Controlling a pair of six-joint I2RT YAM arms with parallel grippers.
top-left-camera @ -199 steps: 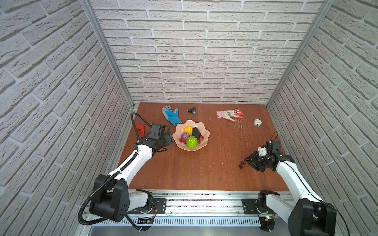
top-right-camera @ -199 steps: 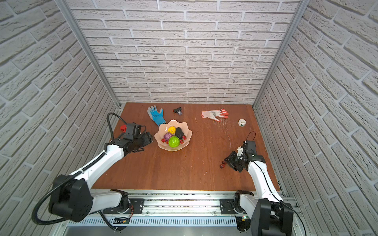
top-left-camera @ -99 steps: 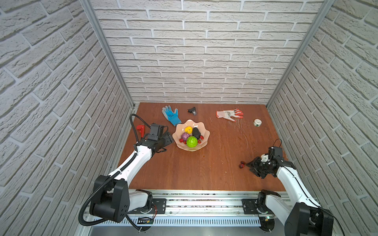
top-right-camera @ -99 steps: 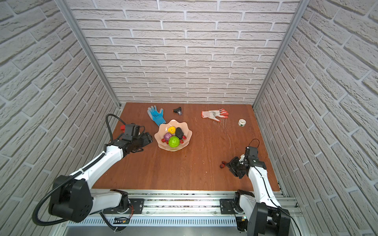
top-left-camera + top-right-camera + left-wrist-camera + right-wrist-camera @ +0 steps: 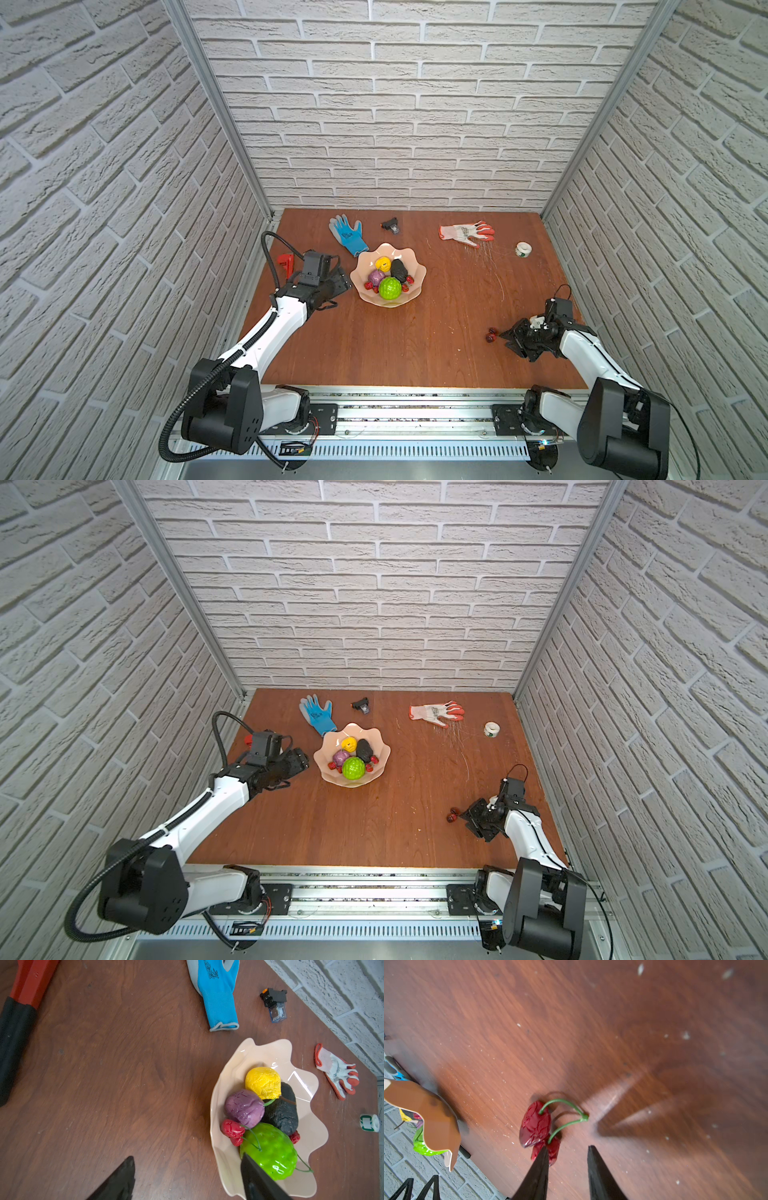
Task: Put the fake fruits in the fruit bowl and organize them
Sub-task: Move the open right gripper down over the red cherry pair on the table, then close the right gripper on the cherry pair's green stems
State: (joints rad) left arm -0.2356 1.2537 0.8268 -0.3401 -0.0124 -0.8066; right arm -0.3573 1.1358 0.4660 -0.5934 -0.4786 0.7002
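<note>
The pale peach fruit bowl [image 5: 413, 261] [image 5: 377, 741] [image 5: 268, 1053] stands at mid-left. In it lie the yellow fruit [image 5: 382, 263], purple fruit [image 5: 376, 276], green bumpy ball [image 5: 390, 288], dark avocado [image 5: 399, 270] and red cherries [image 5: 368, 285]. My left gripper [image 5: 344, 281] [image 5: 187, 1157] is open and empty beside the bowl's left rim. A stemmed pair of cherries [image 5: 491, 335] [image 5: 535, 1124] lies on the table at the right. My right gripper [image 5: 505, 338] [image 5: 567, 1147] is only partly open just behind them. One fingertip overlaps the nearer cherry, and nothing sits between the jaws.
A blue glove [image 5: 347, 235], a small black part [image 5: 391, 225], an orange-white glove [image 5: 465, 232] and a white tape roll [image 5: 523, 249] lie along the back. A red-and-black handled tool [image 5: 286, 261] [image 5: 18, 1012] lies by the left wall.
My right arm has shifted a little toward the front edge, staying just right of the cherry pair, which has not moved. Its jaws are as wide as before. The left arm has barely moved.
</note>
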